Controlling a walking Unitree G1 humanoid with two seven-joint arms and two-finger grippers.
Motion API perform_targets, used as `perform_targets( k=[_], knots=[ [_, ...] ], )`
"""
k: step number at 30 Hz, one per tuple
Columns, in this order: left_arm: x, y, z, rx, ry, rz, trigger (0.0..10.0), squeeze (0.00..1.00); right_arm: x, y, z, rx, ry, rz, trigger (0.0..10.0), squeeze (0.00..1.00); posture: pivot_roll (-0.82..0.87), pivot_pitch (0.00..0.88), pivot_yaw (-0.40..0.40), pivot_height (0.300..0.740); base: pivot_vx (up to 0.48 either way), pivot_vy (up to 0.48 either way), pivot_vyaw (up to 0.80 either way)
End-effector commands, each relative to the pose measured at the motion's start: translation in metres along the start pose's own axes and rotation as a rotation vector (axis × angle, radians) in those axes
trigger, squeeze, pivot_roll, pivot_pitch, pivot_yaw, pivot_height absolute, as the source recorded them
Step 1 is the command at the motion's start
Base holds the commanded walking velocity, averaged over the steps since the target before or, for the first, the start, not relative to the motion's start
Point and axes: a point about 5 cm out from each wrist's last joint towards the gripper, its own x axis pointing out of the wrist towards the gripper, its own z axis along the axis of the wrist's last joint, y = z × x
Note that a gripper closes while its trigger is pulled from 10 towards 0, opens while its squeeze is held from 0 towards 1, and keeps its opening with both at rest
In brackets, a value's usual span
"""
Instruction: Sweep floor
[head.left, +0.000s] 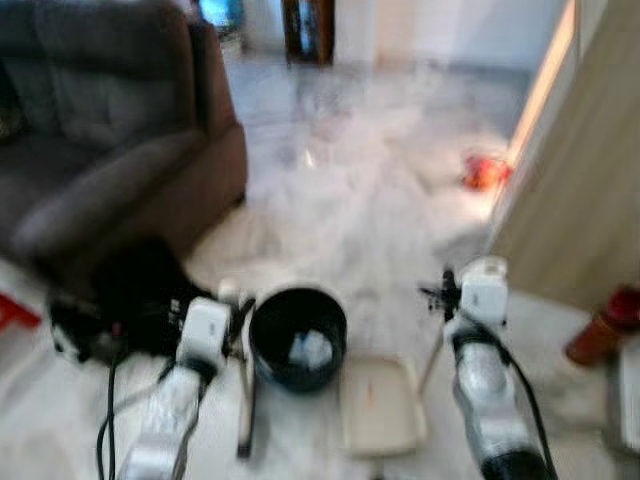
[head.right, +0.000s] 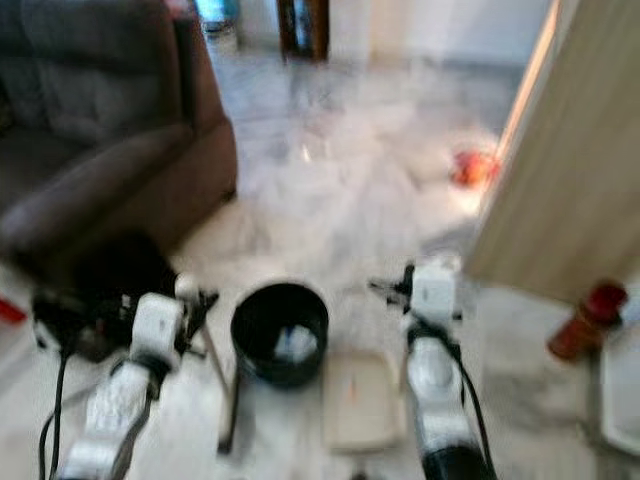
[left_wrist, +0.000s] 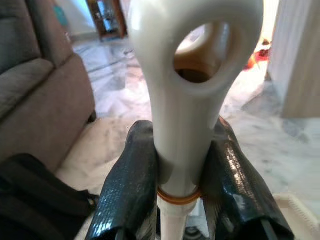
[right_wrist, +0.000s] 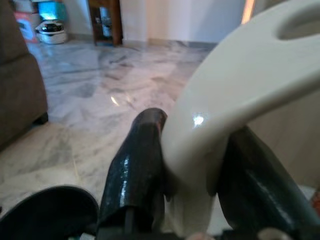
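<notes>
The left end effector (left_wrist: 177, 185) clamps both black fingers (left_wrist: 127, 190) around the cream broom handle (left_wrist: 187, 100), just below the handle's hanging loop. The right end effector (right_wrist: 192, 175) grips the curved cream dustpan handle (right_wrist: 240, 105) between its fingers (right_wrist: 137, 160).

In the blurred head view, the broom's shaft (head.left: 245, 400) drops toward 6 o'clock from the left end effector, and the cream dustpan (head.left: 380, 405) lies on the pale marble floor (head.left: 370, 190) at 5 o'clock. A black bucket (head.left: 298, 337) with something pale inside sits between the two silver arms, just beside the dustpan.

A dark sofa (head.left: 110, 130) fills the 10 o'clock corner, with a black bag (head.left: 130, 300) at its foot. At 2 o'clock a small orange object (head.left: 485, 170) lies on the floor near a beige wall (head.left: 590, 180). A red object (head.left: 605, 325) stands at 4 o'clock.
</notes>
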Motion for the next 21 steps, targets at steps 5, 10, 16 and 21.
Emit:
perform_targets(
  k=[5, 10, 16, 21],
  knots=[
    [0.0012, 0.0041, 0.0047, 0.004, -0.019, 0.019, 10.0, 0.0, 0.0034, 0.0023, 0.01, 0.016, -0.048, 0.013, 10.0, 0.0, 0.06, 0.059, 0.06, 0.74, -0.261, 0.0, 0.0],
    [0.0018, 0.0035, 0.0047, 0.002, -0.019, 0.02, 10.0, 0.0, 0.004, 0.0023, 0.0107, 0.018, -0.049, 0.014, 10.0, 0.0, 0.05, 0.06, 0.057, 0.74, -0.261, 0.0, 0.0],
    [0.0035, 0.002, 0.0053, -0.001, -0.024, 0.027, 10.0, 0.0, 0.004, -0.0002, 0.0105, 0.022, -0.046, 0.007, 10.0, 0.0, 0.04, 0.063, 0.051, 0.74, -0.087, 0.0, 0.0],
    [0.0045, 0.0018, 0.0056, 0.0, -0.025, 0.03, 10.0, 0.0, 0.0042, -0.0031, 0.0092, 0.042, -0.035, -0.019, 10.0, 0.0, 0.04, 0.063, 0.047, 0.74, 0.0, 0.0, 0.0]
  ],
)
